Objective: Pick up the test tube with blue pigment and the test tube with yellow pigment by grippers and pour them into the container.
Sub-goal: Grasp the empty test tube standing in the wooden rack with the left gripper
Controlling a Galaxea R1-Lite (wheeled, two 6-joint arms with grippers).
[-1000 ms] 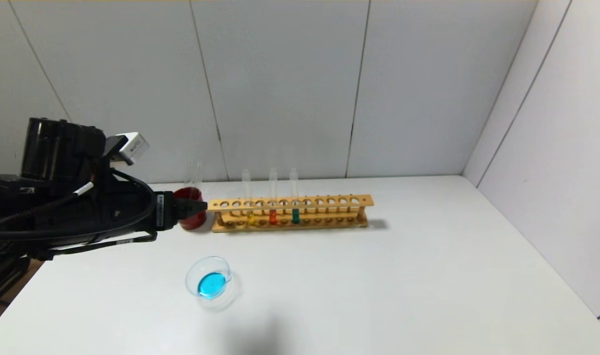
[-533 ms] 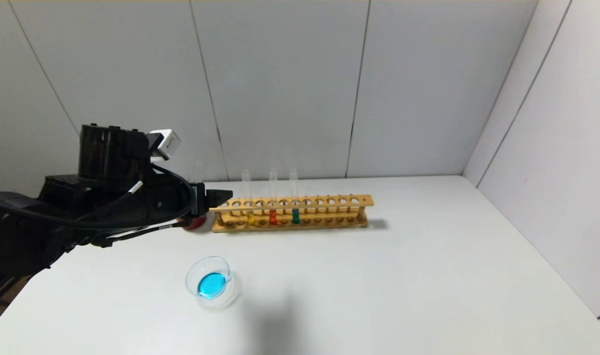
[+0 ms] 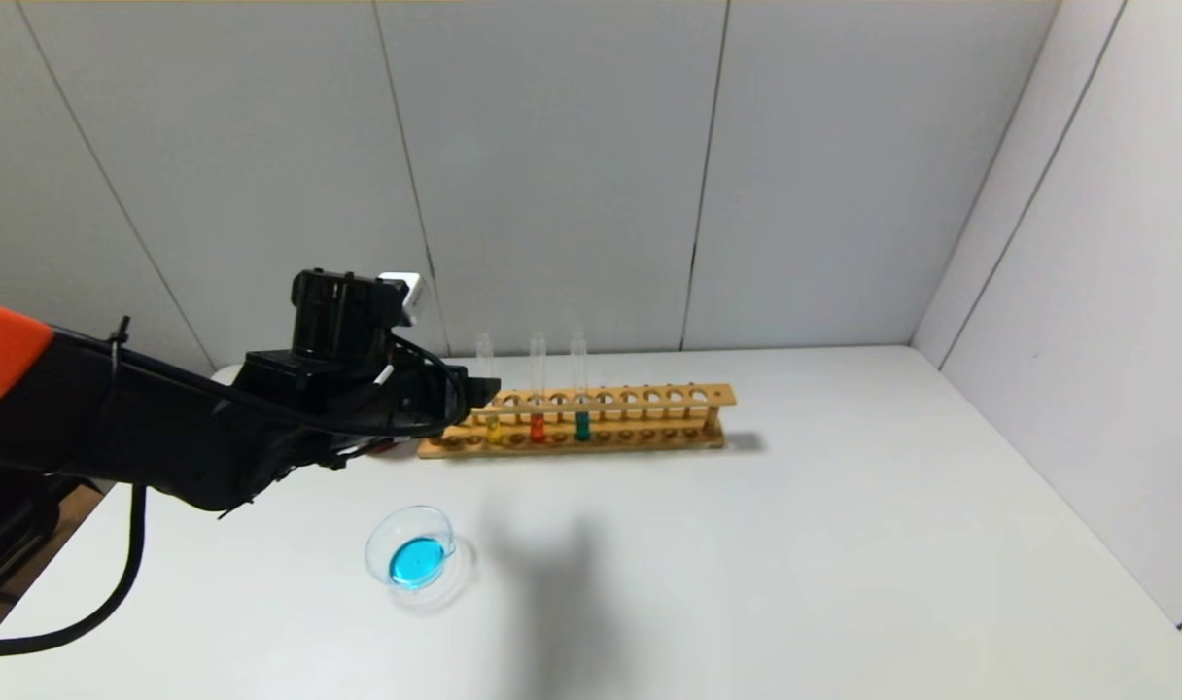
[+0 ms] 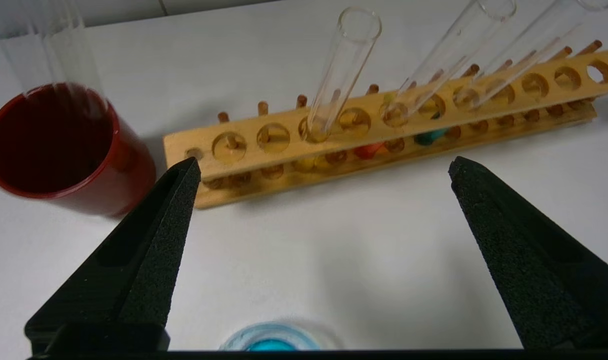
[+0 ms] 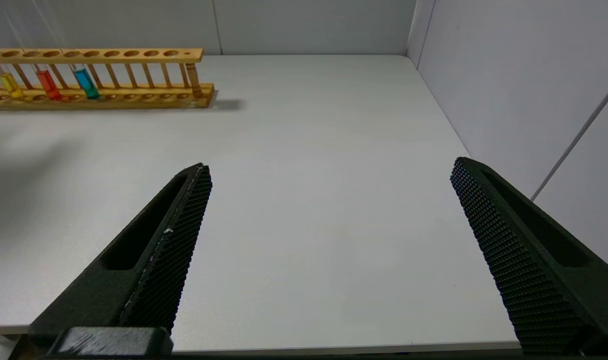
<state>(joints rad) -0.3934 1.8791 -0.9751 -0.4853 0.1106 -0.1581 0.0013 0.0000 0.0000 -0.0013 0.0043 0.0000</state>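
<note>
The left gripper (image 4: 324, 167) is held with fingers spread wide, empty, just before the wooden rack (image 3: 649, 420). The test tube with yellow pigment (image 3: 492, 426) is seated upright in the rack. The container (image 3: 411, 549), holding blue liquid, is set nearer on the table (image 3: 844, 544). The right gripper (image 5: 329, 167) is likewise spread, well apart from the rack.

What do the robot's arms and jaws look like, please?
The left arm is black with an orange section, a black cylinder and small white block on top, and looping black cables. Left gripper and right gripper each have two black, tapering, wedge-shaped jaws with textured inner faces.
</note>
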